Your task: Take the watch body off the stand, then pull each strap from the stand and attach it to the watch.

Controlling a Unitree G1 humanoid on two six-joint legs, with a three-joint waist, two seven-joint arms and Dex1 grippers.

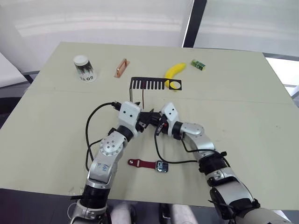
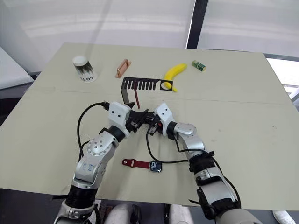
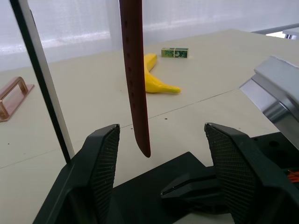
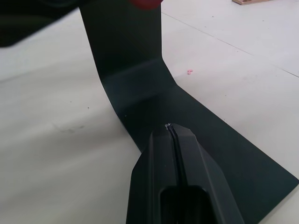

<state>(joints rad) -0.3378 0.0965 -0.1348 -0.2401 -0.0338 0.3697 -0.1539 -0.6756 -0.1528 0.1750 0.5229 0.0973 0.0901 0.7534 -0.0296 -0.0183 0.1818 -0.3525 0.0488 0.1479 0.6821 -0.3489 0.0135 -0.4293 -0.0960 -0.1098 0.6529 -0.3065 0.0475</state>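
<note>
Far beyond the left gripper (image 3: pixel 161 154), on its left side, sits a white cup (image 1: pixel 84 68), w/ a copper handle (image 1: pixel 121 68) further right. Left gripper's fingers (image 3: pixel 105 161) spread wide, nothing held; hanging strap (image 3: pixel 135 79) dangles between them, tip just above the stand (image 1: pixel 154 84) base, touching neither pad. Stand upright is just beside the left finger; comb arm runs rightwards above both grippers. Right gripper (image 4: pixel 175 135) faces the left one, nearly touching it, fingers pressed together, empty, tip resting on the stand's flat base near the bend. Watch body (image 1: pixel 162 166) lies on the table (image 1: pixel 243 102) nearer the robot than both grippers, w/ the second strap (image 1: pixel 142 163) joined at its left side. Banana (image 1: pixel 174 71) and small green box (image 1: pixel 198 65) lie beyond the right gripper, past the stand's round hole.
</note>
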